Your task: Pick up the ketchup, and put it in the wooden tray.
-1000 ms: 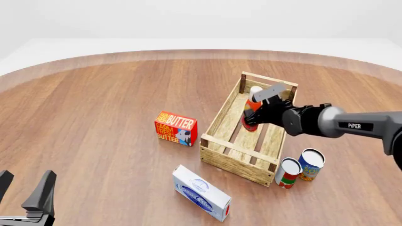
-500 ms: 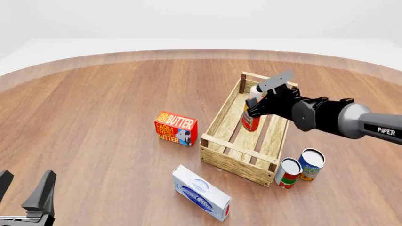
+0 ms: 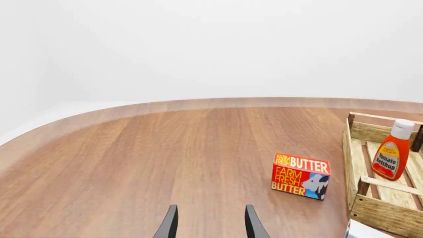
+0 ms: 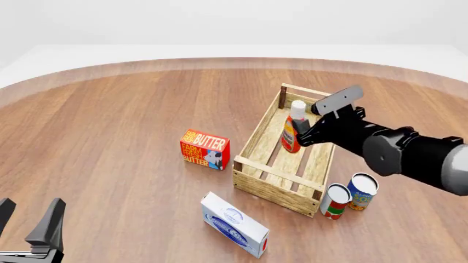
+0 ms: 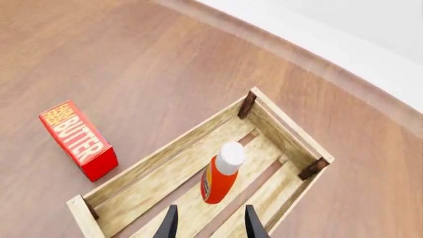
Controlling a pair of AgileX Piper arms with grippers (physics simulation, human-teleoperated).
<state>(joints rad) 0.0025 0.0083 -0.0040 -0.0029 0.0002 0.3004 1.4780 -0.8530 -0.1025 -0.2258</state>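
The ketchup point(image 4: 292, 130), a small red bottle with a white cap, stands free on the slatted floor of the wooden tray point(image 4: 278, 189). My right gripper point(image 4: 304, 133) hovers just to its right, above the tray, and is open. In the right wrist view the ketchup point(image 5: 219, 179) sits ahead of the open gripper point(image 5: 208, 225), with nothing between the fingers, inside the tray point(image 5: 165, 153). My left gripper point(image 4: 29, 230) rests open at the near left table edge. The left wrist view shows that gripper point(image 3: 208, 228), the ketchup point(image 3: 390, 154) and the tray point(image 3: 380, 215).
A red butter box point(image 4: 205, 149) stands left of the tray. A white and blue box point(image 4: 234, 224) lies near the tray's front corner. Two cans point(image 4: 336, 201) point(image 4: 362, 190) stand at its near right corner.
My right gripper has let go of the ketchup and drawn back up and to the right. The bottle, held tilted a second ago, now stands alone in the tray. The left arm has not moved.
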